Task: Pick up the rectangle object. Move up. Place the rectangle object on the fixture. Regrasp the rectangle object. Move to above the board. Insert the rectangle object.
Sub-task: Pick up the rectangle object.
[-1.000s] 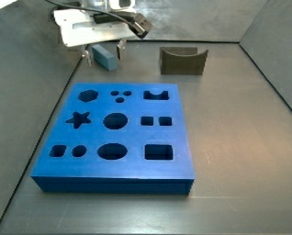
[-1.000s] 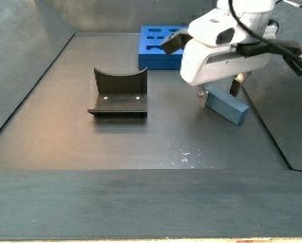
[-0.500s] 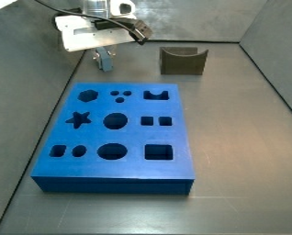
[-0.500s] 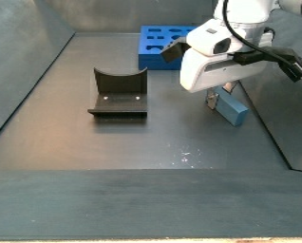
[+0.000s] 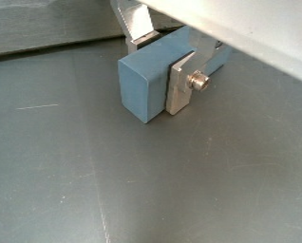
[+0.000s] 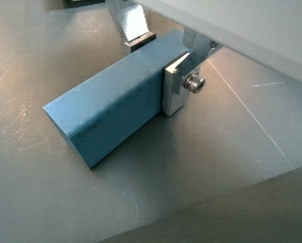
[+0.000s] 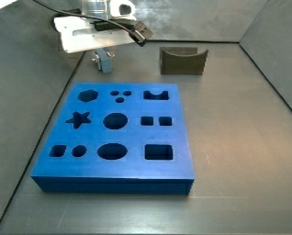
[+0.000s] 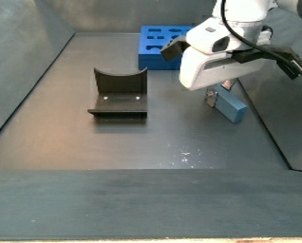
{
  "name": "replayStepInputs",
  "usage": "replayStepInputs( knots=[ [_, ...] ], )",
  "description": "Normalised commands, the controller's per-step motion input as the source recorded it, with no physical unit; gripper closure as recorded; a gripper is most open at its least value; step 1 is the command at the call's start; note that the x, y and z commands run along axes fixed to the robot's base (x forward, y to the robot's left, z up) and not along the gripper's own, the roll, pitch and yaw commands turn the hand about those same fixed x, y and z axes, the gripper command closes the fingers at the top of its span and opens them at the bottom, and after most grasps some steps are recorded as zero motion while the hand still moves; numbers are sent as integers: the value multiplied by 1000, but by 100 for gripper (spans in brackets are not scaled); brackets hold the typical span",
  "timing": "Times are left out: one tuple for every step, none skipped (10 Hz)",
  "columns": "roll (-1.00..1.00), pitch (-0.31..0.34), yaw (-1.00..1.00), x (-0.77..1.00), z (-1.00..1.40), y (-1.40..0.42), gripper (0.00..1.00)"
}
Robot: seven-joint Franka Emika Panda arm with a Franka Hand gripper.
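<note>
Pale blue and oblong, the rectangle object (image 6: 109,109) sits between the tool's (image 6: 164,66) silver fingers (image 6: 177,85) in both wrist views; the plates press flat against its two long faces at one end, so the tool is closed on the block, with most of its length sticking out past the grip; whether the block's lower edge touches the grey table (image 6: 230,180) or hangs just clear of it I cannot tell from these pictures, though in a side view the block (image 8: 229,107) looks to be at or just above the surface directly under the tool (image 8: 222,95).

As for progress, I judge the first step, the pick-up, to be just made or being made; the lift is at most barely begun; everything after that is left to do. The fixture (image 8: 117,95), a dark notched block, stands empty and well apart from the tool, off to one side of it; the board (image 7: 116,133), a thick bright-blue slab with dark shaped holes, lies near the tool in a side view but nothing is in any of its holes; placing on the fixture, regrasping, carrying over the board and inserting all remain.
</note>
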Motion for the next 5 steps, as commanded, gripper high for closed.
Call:
replayStepInputs(
  knots=[
    [0,0,0,0,0,0,100],
    [0,0,0,0,0,0,100],
    [0,0,0,0,0,0,100],
    [0,0,0,0,0,0,100],
    [0,0,0,0,0,0,100]
  ],
)
